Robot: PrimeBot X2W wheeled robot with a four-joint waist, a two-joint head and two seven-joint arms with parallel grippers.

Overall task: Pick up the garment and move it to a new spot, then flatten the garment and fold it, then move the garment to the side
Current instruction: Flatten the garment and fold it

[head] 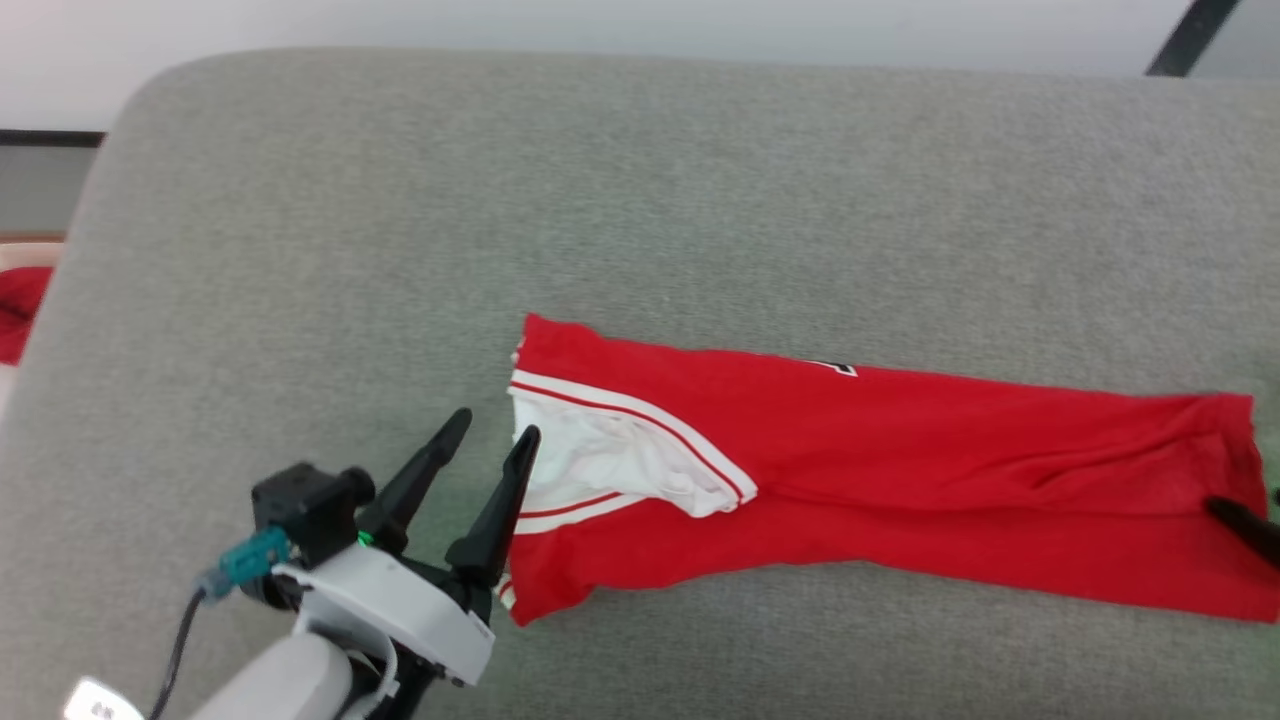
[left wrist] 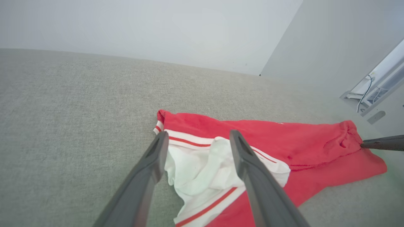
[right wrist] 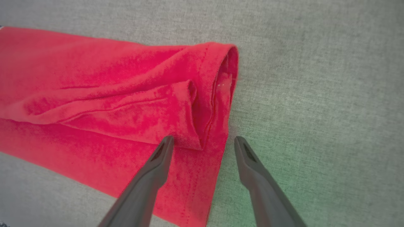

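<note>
The garment lay on the grey fabric-covered bench as a long red strip, apparently doubled lengthwise, with its white panel and striped trim at the robot's left end and the red hem at its right. The left jaws stood wide apart and held nothing, one finger over the white panel's edge and the other over bare bench beside it. The right jaws were likewise spread and empty, one finger above the hem corner and the other over the bench just past it. The folding step seemed to be in hand: the lengthwise fold looked done, though loose ridges remained near the hem. The next move probably called for only the right jaws to close on their own end, catching all layers, and for one end to be carried over the other before the garment went aside. No container was involved; the garment rested straight on the bench. Something red lay beyond the bench's left edge, too cropped to identify.
</note>
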